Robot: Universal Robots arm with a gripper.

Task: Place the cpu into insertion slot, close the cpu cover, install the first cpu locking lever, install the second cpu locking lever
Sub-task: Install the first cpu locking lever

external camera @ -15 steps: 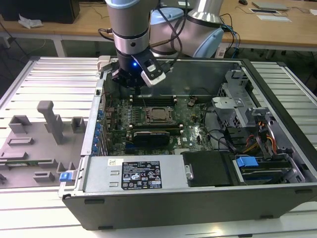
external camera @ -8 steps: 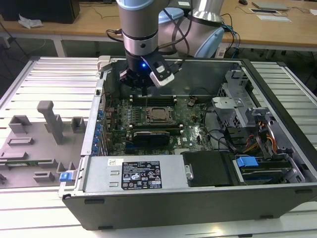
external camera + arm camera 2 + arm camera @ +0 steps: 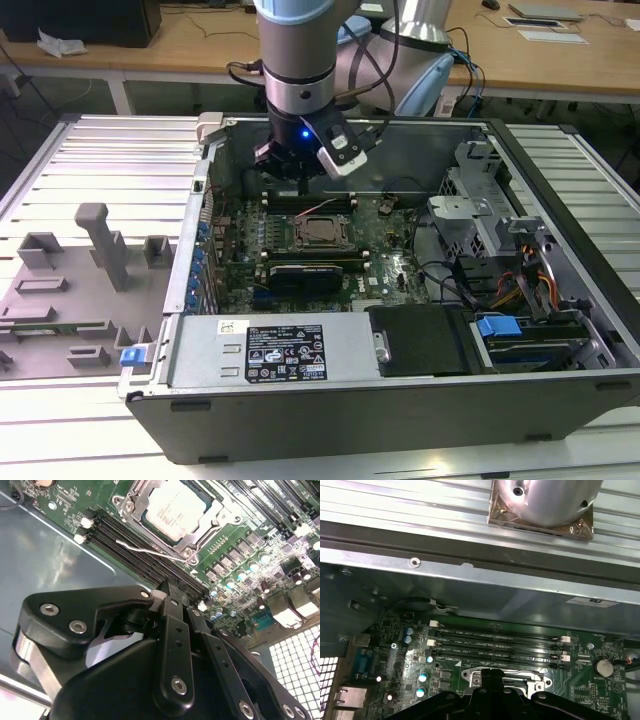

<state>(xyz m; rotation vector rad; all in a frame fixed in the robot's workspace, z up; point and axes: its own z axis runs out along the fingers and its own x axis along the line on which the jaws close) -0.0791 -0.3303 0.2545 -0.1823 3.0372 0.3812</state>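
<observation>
The cpu [image 3: 175, 509] lies pale and flat in the insertion slot [image 3: 322, 233] on the green board. The silver cpu cover [image 3: 202, 530] lies down around the chip, framing it. A thin silver lever rod [image 3: 145, 550] runs along the socket's side, over the black memory slots. My gripper [image 3: 290, 172] hangs inside the case just behind the socket, above the memory slots. Its black fingers [image 3: 172, 610] are shut together with nothing seen between them. In the first wrist view the gripper [image 3: 492, 679] partly hides the socket frame [image 3: 470, 672].
Long black memory slots [image 3: 495, 640] flank the socket. A grey drive cage [image 3: 480, 200] and cables [image 3: 470, 285] fill the exterior view's right of the case. The power supply [image 3: 290, 350] sits at the front. Grey fixtures [image 3: 100, 240] stand outside at the exterior view's left.
</observation>
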